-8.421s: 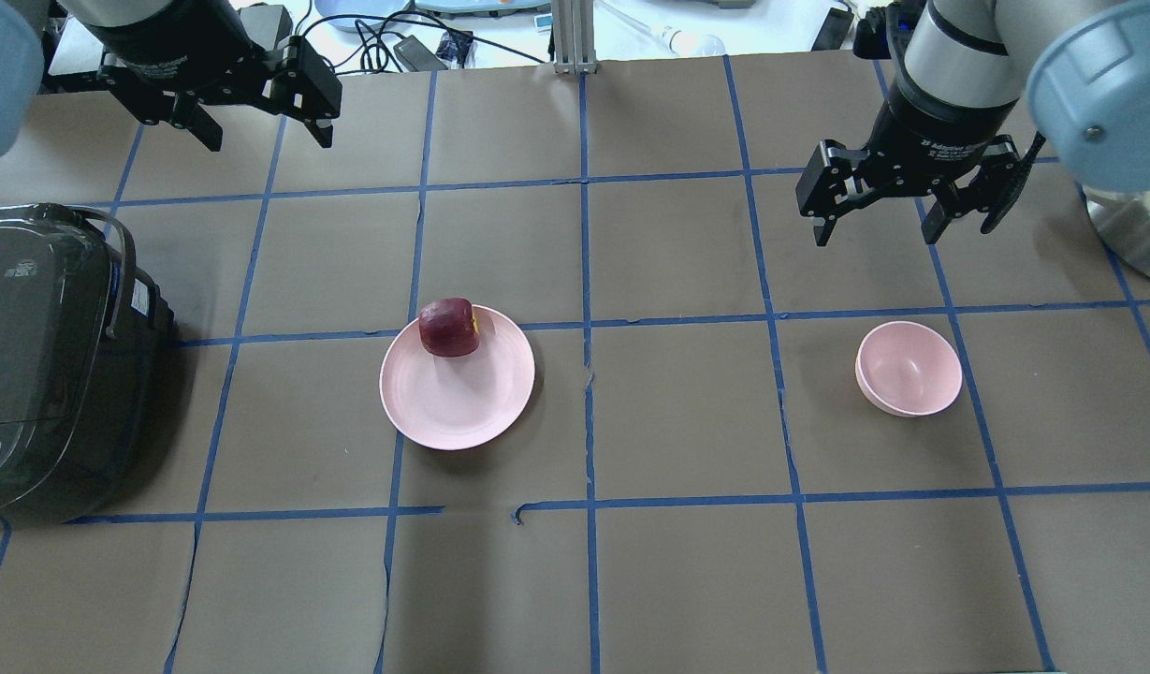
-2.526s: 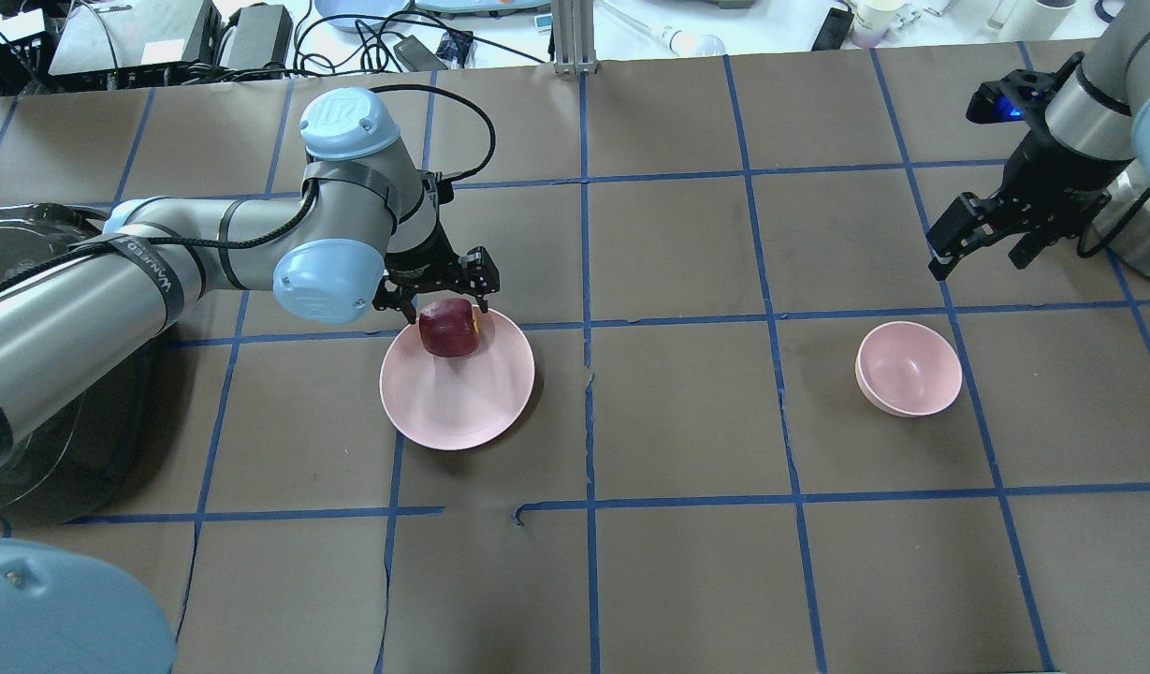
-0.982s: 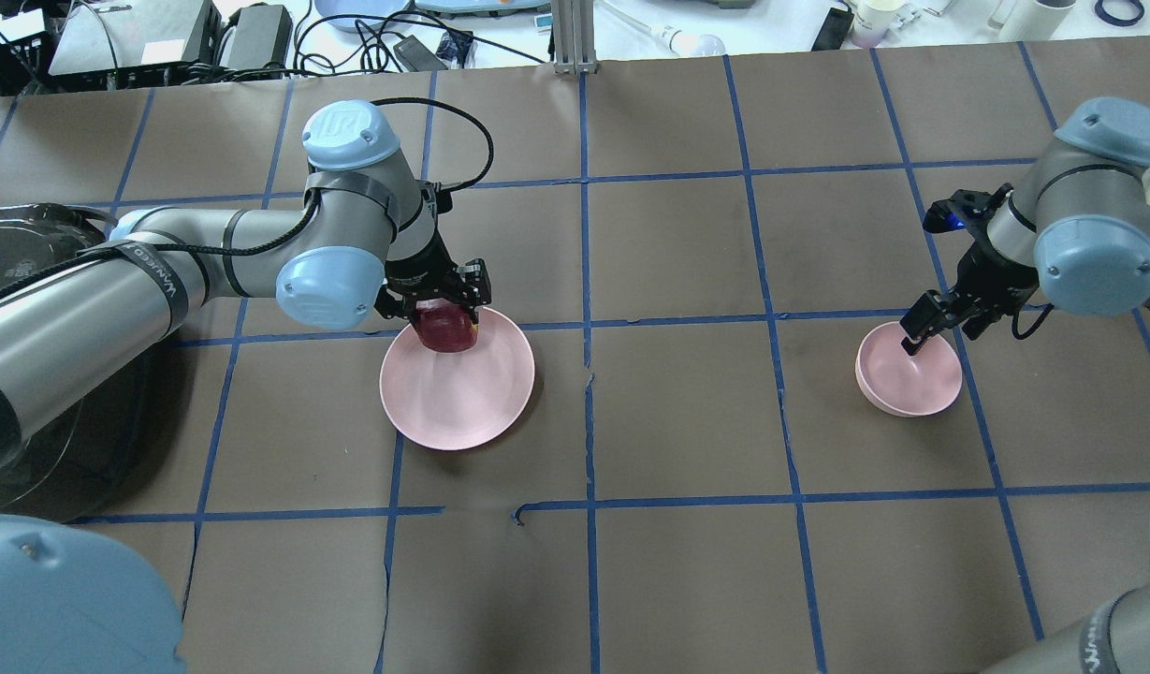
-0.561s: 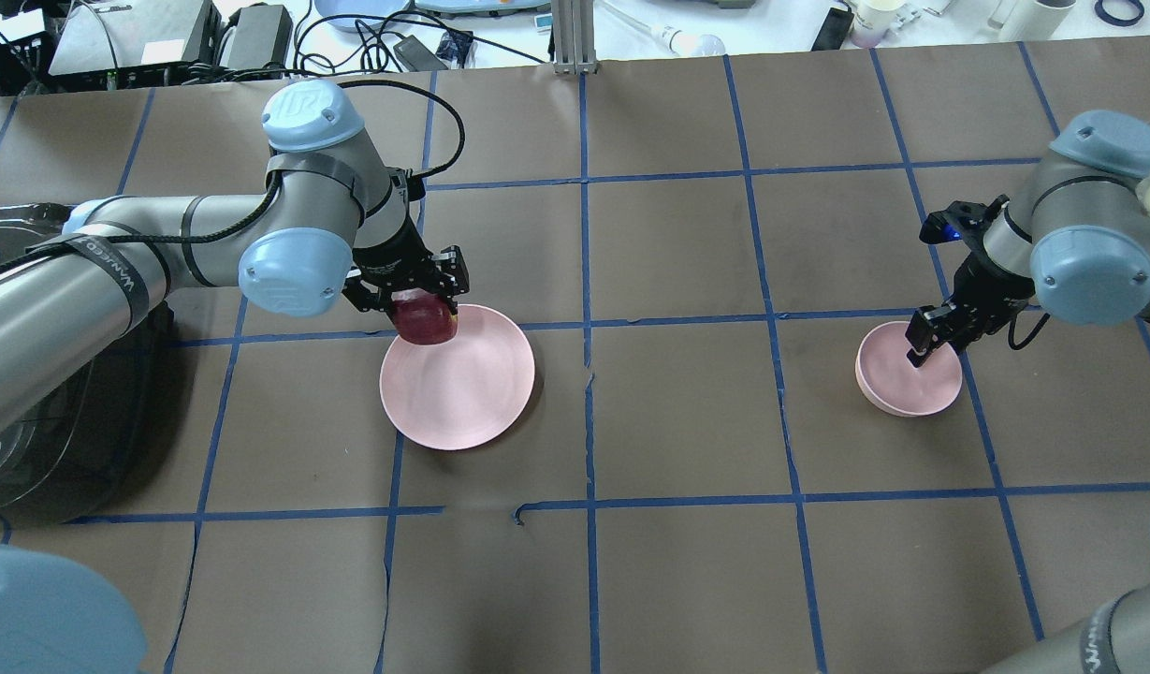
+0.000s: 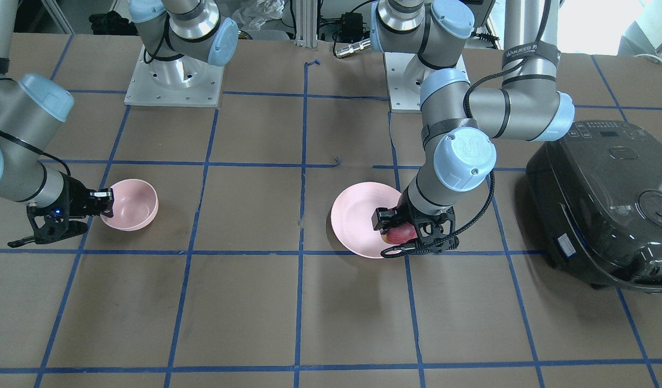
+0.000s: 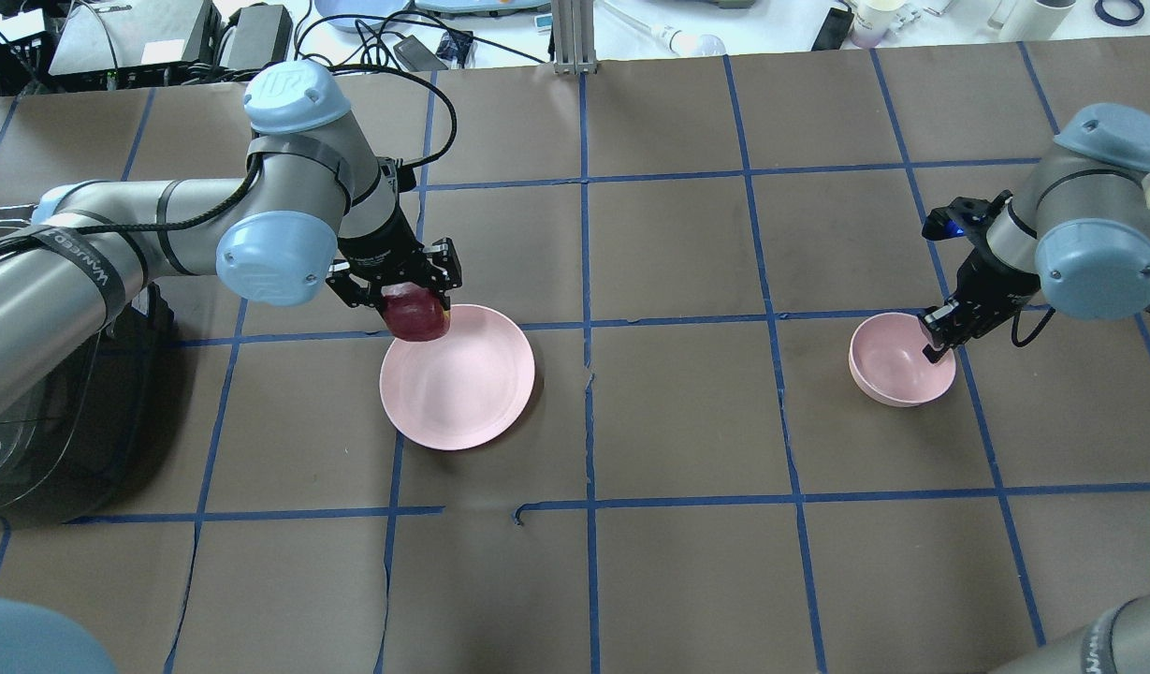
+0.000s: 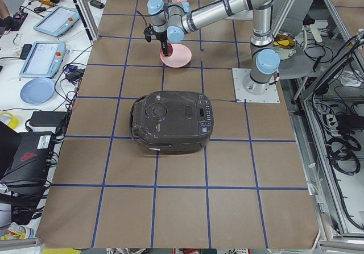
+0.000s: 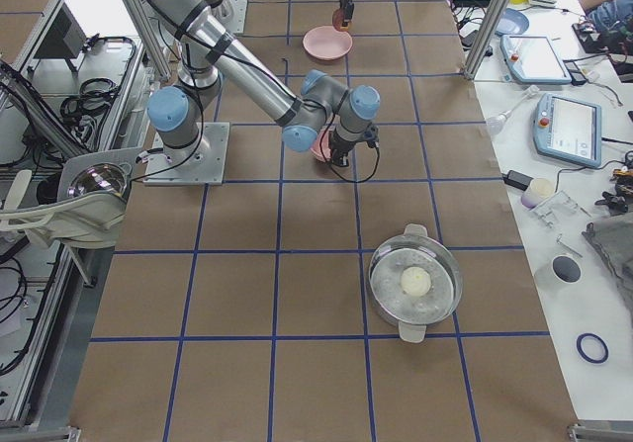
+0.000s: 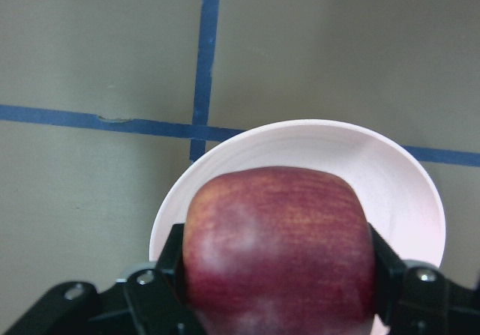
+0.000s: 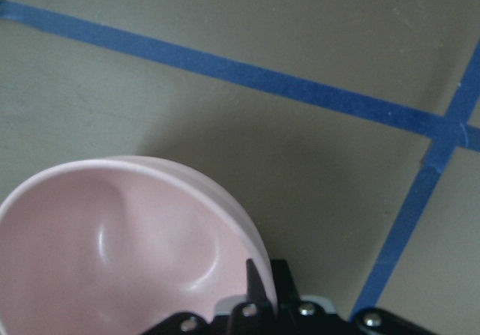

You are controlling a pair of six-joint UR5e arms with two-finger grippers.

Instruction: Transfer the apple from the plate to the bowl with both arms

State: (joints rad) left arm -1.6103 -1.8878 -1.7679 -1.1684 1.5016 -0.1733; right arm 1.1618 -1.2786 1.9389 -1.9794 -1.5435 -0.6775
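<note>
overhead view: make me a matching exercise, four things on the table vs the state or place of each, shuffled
Things:
1 apple
2 plate
3 bowl
4 rice cooker

States:
A rim pinched by the right gripper
B dark, on the robot's left side
C clamped in the left gripper
D empty, flat on the table

Pairs: 1-C, 2-D, 3-A, 4-B
</note>
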